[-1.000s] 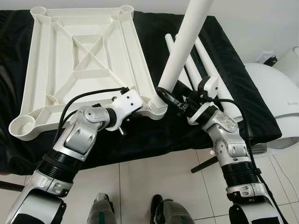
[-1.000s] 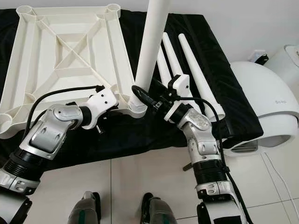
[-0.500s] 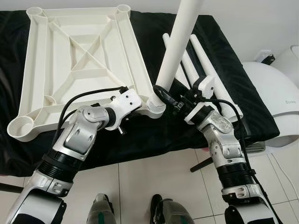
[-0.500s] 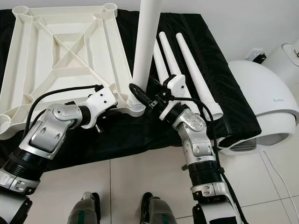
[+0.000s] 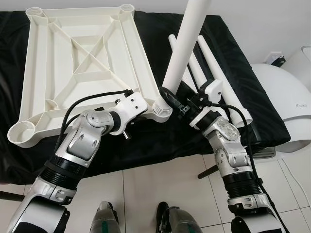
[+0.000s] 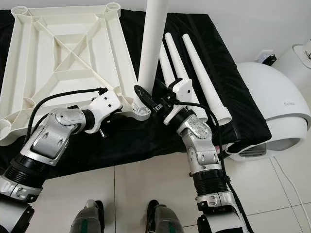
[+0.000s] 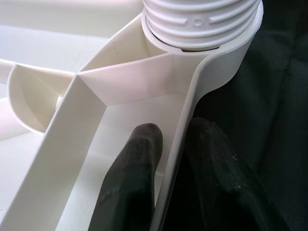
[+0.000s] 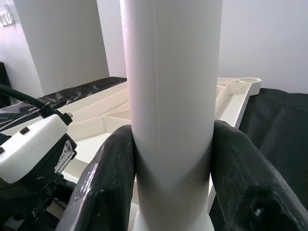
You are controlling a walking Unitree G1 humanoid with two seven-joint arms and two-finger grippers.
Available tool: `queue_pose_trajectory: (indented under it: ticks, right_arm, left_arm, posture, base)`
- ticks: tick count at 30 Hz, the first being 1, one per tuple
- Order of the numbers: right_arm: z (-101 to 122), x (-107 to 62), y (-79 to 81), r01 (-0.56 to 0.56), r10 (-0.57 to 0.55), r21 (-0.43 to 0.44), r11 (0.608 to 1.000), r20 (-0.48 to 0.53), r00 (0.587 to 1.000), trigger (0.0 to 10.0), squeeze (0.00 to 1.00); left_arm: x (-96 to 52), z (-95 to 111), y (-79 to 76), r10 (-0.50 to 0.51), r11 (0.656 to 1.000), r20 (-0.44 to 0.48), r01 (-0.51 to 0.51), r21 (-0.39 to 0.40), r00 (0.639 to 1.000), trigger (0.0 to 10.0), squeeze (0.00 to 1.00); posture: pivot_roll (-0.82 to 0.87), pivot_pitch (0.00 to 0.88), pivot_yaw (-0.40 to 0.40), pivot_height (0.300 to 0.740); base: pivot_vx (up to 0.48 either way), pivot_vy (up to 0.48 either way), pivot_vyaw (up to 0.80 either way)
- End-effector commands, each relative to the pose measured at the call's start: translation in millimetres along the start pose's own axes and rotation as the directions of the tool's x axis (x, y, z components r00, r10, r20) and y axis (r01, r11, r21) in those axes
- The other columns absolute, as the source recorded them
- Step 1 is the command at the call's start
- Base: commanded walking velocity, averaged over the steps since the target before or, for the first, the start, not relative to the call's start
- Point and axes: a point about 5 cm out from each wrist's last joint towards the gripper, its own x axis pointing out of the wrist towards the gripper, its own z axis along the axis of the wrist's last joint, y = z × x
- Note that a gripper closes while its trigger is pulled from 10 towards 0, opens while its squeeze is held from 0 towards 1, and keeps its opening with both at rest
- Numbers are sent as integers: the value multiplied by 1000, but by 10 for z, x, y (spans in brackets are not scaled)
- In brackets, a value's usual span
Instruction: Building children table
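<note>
Leg (image 5: 187,43) standing in tabletop (image 5: 77,58) corner socket (image 5: 163,108)
Right gripper (image 5: 167,97) clamps the leg; left gripper (image 7: 171,159) pinches the tabletop rim at the socket's 9 o'clock.

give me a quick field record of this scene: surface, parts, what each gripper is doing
surface: black cloth over a table, white tiled floor below
tabletop: white ribbed tabletop, lying underside up
upright leg: white leg standing in the near right corner socket, threaded end seated
spare legs: three loose legs lying on the cloth, right of the tabletop
left gripper: pinching the tabletop's rim wall beside the socket
right gripper: clamped around the upright leg, low down
</note>
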Motion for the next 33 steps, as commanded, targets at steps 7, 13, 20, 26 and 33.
queue_pose_trajectory:
  ticks: [7, 13, 20, 26, 33]
  right_arm:
    - [-370, -157, 74, 66, -56, 49, 997, -174, 983, 10000, 0]
    - [-369, -167, 82, 98, -91, 40, 994, -165, 982, 10000, 0]
    - [-356, -158, 103, 131, -127, 17, 991, -152, 980, 10000, 0]
    - [-359, -151, 140, 151, -148, 6, 989, -149, 978, 10000, 0]
    - [-347, -135, 188, 181, -180, -2, 983, -133, 975, 10000, 0]
  left_arm:
    - [-2, 173, 40, 61, 997, 61, -64, 49, 996, 10000, 0]
    - [-4, 178, 48, 62, 997, 63, -66, 50, 996, 10000, 0]
    - [0, 179, 51, 63, 996, 63, -66, 51, 996, 10000, 0]
    - [3, 184, 51, 62, 996, 65, -66, 53, 996, 10000, 0]
    - [12, 193, 40, 57, 997, 68, -61, 56, 996, 10000, 0]
  posture:
    - [94, 219, -62, 740]
    - [93, 217, -60, 740]
    - [93, 214, -60, 740]
    - [92, 210, -59, 740]
    - [89, 205, -57, 740]
  base:
    - [0, 0, 0]
    - [0, 0, 0]
    - [0, 0, 0]
    - [0, 0, 0]
    - [0, 0, 0]
